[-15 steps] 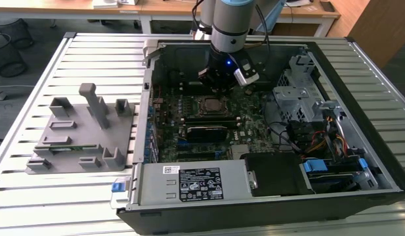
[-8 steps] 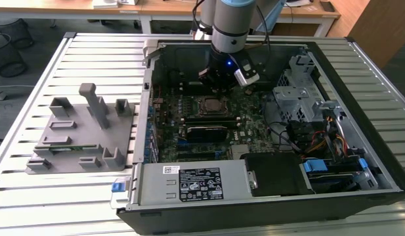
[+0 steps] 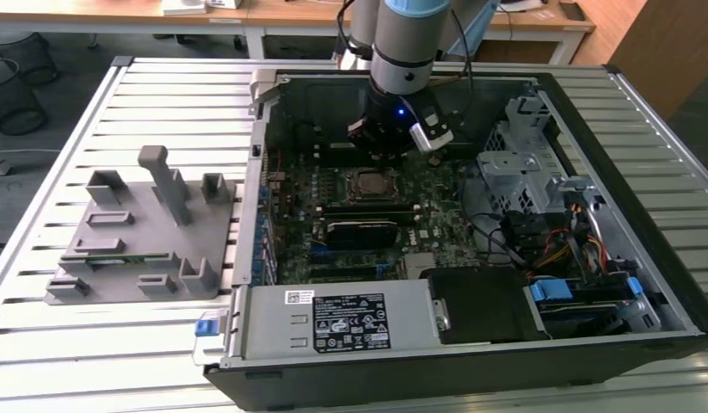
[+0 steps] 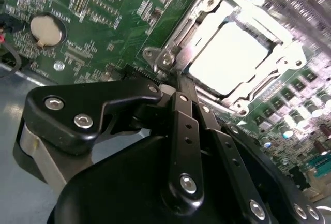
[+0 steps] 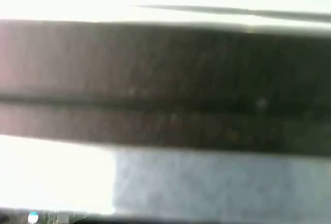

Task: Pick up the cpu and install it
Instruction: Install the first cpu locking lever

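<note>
The cpu [image 4: 230, 58] lies flat in the motherboard socket, its bright silvery top framed by the socket's metal bracket [image 4: 207, 4]. In the exterior view the cpu [image 3: 373, 183] is a small square in the middle of the green board. My gripper [image 4: 173, 81] is shut, its black linkages drawn together, and its tip sits at the socket's edge beside the cpu. In the exterior view my gripper [image 3: 384, 153] hangs just behind the socket, low inside the case. Nothing shows between the fingers.
The open black computer case [image 3: 629, 198] lies on a slatted metal table [image 3: 170, 103]. A grey fixture block [image 3: 141, 232] with upright posts stands at the exterior view's left. A power supply [image 3: 330, 320] and a drive cage [image 3: 526, 168] crowd the case around the board.
</note>
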Tool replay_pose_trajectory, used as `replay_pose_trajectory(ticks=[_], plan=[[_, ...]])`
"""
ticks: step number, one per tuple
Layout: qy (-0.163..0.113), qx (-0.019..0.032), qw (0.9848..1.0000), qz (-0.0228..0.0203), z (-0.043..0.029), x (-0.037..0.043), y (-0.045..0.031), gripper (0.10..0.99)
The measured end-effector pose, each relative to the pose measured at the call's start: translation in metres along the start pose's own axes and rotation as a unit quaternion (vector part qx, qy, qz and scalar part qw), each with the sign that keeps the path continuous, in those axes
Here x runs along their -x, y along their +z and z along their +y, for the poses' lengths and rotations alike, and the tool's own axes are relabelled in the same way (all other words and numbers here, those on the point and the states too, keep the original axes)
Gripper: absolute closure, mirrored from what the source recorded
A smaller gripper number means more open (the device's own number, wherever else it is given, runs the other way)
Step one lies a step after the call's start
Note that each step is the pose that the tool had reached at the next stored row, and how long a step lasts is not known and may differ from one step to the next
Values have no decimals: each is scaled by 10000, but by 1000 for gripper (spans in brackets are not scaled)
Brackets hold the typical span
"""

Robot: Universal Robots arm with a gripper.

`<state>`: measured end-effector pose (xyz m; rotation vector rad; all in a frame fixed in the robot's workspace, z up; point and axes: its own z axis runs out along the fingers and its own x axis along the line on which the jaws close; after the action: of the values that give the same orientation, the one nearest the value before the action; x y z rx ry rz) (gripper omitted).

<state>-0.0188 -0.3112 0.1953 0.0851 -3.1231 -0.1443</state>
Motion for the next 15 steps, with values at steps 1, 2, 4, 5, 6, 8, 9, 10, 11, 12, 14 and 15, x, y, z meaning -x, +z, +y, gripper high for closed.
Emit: replay_pose_trajectory(ticks=[1,2,4,5,6,8,9,10,11,12,14,15], plan=[[-2,66,10000,-8,2,2,5,980],[-2,123,9999,-8,1,1,2,980],[-3,234,9997,-12,0,0,0,980],[-4,255,9997,-13,1,0,-2,980],[-3,264,9996,-14,1,0,-7,980],[-4,271,9996,-14,3,0,-29,980],[-4,270,9996,-14,4,-1,-47,980],[-4,270,9996,-14,6,-1,-67,980],[-4,270,9996,-13,8,-1,-88,980],[-4,269,9996,-13,10,-1,-107,980],[-5,271,9996,-14,9,-1,-117,980],[-5,271,9996,-14,2,-1,-118,980]])
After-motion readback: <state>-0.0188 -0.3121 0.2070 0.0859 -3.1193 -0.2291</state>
